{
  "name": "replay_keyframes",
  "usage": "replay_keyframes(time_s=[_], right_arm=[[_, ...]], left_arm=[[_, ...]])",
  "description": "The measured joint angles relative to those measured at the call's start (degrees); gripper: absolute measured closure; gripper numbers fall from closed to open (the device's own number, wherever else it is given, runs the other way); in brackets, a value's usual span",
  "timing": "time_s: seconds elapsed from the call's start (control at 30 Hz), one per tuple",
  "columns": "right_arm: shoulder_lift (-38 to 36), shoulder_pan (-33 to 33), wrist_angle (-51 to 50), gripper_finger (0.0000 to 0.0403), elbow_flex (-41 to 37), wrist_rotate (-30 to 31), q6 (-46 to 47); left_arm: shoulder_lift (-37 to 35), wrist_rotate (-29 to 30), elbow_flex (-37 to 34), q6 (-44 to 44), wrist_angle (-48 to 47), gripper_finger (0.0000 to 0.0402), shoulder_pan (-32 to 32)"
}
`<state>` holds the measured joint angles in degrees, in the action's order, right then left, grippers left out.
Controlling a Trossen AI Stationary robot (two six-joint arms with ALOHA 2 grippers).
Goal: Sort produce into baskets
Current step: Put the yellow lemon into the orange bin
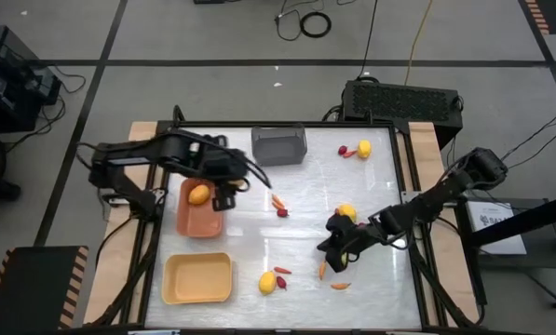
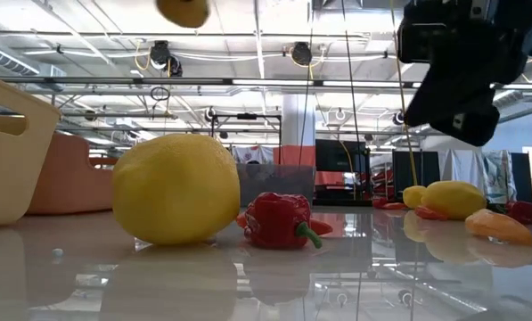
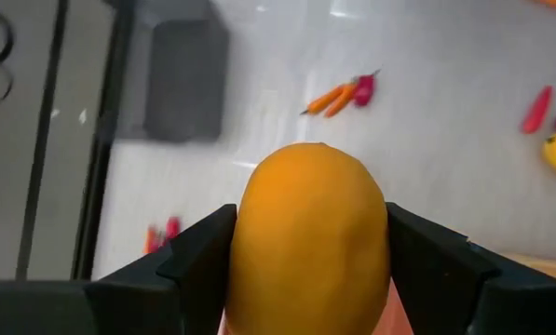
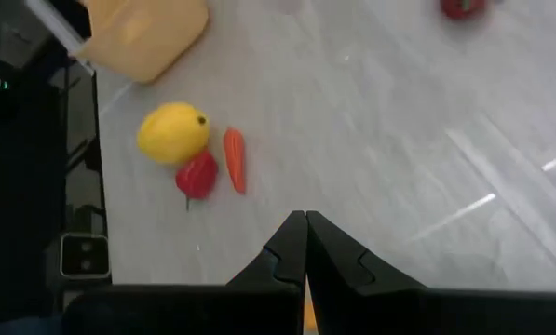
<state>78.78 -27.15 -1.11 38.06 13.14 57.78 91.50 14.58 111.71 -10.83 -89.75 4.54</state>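
Observation:
My left gripper [image 1: 201,194] is shut on a yellow-orange oval fruit [image 3: 310,237] above the orange-brown tray [image 1: 203,221]. In the low view the fruit [image 2: 184,11] hangs high above the table. My right gripper [image 1: 338,238] is shut and empty over the table's right half; its fingers [image 4: 305,247] point down at bare table. The pale yellow tray [image 1: 197,277] stands at the near left and the grey bin [image 1: 278,145] at the far middle. Loose produce lies on the table: a yellow fruit [image 1: 267,282] with a red pepper [image 1: 283,282], and a yellow fruit [image 1: 346,212]. My left gripper pinches the oval fruit between its two fingers, one on each long side [image 3: 245,251]. The fingers come from above, pointing down. The fruit is lifted clear, above the orange-brown tray.
Carrot sticks lie at mid-table [image 1: 278,200] and at the near right [image 1: 322,270]. A yellow fruit [image 1: 363,148] and a red piece [image 1: 345,151] lie at the far right. A small orange piece [image 1: 340,286] lies near the front edge. Loose produce lies between the trays and my right gripper.

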Motion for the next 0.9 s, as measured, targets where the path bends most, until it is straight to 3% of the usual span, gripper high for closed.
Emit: replay_keyframes(time_s=[0.17, 0.33, 0.53, 0.67, 0.9], right_arm=[[0.0, 0.0, -0.3, 0.0403, 0.0, -1.5, -0.2], [0.0, -1.4, 0.1, 0.0403, 0.0, -1.5, -0.2], [0.0, -3.3, 0.0, 0.0403, 0.0, -1.5, -0.4], [0.0, -4.2, 0.1, 0.0403, 0.0, -1.5, -0.1], [0.0, -4.4, 0.1, 0.0403, 0.0, -1.1, 7.4]], left_arm=[[-11.4, 2.7, -12.9, -11.9, -0.1, 0.0151, 0.0], [-22.2, 4.1, -28.0, -31.1, 2.2, 0.0151, 1.0], [-28.9, 4.4, -44.5, -50.6, 8.1, 0.0151, 4.6], [-29.2, 5.1, -52.8, -54.5, 15.9, 0.0151, 5.9], [-28.2, 5.2, -64.1, -51.3, 32.0, 0.0148, 6.1]])
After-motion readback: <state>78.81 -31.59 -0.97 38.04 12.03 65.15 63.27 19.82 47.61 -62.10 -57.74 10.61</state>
